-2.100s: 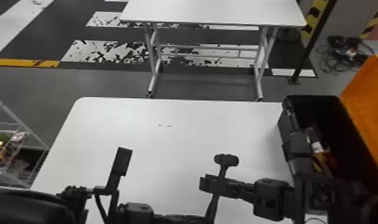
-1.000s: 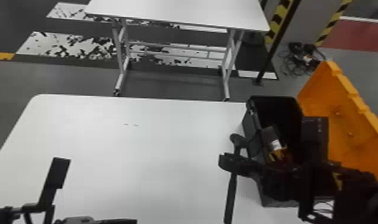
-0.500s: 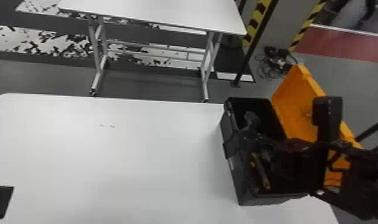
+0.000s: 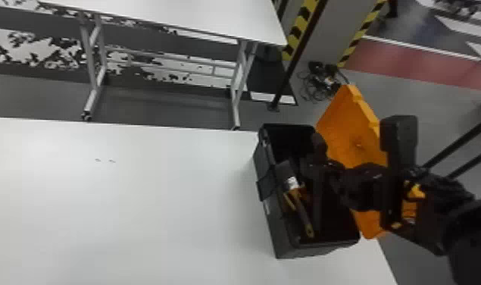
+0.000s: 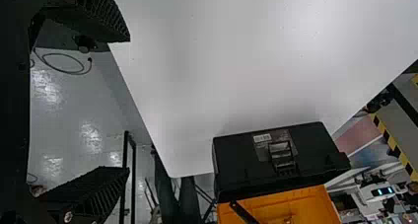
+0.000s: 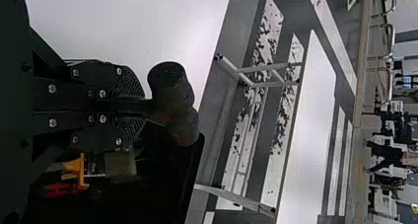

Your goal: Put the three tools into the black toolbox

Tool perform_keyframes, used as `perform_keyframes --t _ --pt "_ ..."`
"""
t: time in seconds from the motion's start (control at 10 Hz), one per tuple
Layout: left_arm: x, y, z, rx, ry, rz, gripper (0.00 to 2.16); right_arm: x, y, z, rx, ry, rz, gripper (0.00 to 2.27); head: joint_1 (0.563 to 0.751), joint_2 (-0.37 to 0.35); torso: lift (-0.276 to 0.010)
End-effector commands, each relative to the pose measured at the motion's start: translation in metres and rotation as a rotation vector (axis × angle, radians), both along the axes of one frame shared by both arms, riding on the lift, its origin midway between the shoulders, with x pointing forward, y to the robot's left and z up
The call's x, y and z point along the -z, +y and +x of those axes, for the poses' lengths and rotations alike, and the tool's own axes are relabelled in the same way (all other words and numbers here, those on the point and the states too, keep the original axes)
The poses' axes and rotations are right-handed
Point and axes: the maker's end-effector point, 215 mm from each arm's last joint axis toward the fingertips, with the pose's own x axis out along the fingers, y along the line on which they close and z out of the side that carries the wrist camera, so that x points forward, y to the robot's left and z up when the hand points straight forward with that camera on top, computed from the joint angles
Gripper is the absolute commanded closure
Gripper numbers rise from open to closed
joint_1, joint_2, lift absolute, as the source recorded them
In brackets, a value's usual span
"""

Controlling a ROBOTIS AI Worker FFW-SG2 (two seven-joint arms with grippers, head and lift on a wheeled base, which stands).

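One white table (image 4: 137,212), bare pale top, carries the toolbox (image 4: 307,251) near its far right end by the head view. Black box, mouth up, orange lid (image 4: 353,121) swung open beside it.

Left gripper (image 5: 125,105): empty, fingers spread well apart, off to the side over the table's edge.

Right gripper (image 6: 135,106): clenched on the mallet (image 6: 172,93), pinching the handle just behind the head. Mallet sits over the box mouth; how deep, I cannot tell.

Handling, by judgement: stiff, sturdy, nothing fragile about it. Heavy at the head, light down the handle, so the present hold near the head looks the right one; farther along the handle it would likely droop and twist. Handle is slim and looks smooth, so a firm squeeze suits it. Head probably rubbery, forgiving of a knock. Handle's long tail could catch the rim; line it up with the box's long side, lower, then let go.

Smaller stuff inside: a brush (image 6: 121,164), flat bristles, probably light, with a yellow piece (image 6: 74,167) and red handles (image 6: 56,189) close by. Mallet looks like the last tool to settle.
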Motion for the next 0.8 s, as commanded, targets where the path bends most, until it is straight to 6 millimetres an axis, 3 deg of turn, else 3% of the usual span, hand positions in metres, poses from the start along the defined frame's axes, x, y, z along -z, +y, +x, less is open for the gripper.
perform_keyframes --t 0.0,0.2,0.3,0.4,0.5,0.7 --pt "0.0 0.004 0.001 -0.013 -0.002 0.003 0.09 0.009 -0.021 0.006 -0.001 -0.015 -0.051 2.25 0.695 -0.324 -0.051" --pt "-0.003 0.002 0.005 -0.022 -0.019 -0.009 0.09 0.028 -0.034 0.017 -0.013 -0.032 -0.028 2.25 0.695 -0.35 -0.051" --pt "-0.003 0.001 0.006 -0.024 -0.022 -0.014 0.08 0.042 -0.037 0.018 0.002 -0.009 -0.002 1.5 0.695 -0.35 -0.051" --pt "-0.003 0.002 0.009 -0.027 -0.034 -0.007 0.08 0.049 -0.036 0.016 0.01 0.009 0.023 0.0 0.695 -0.35 -0.051" --pt "0.0 0.005 0.013 -0.031 -0.049 0.011 0.08 0.054 -0.025 0.007 0.016 0.034 0.092 0.0 0.695 -0.35 -0.051" --pt "0.004 0.006 0.024 -0.044 -0.093 0.029 0.08 0.06 0.021 -0.011 0.032 0.045 0.252 0.06 0.695 -0.342 -0.051"
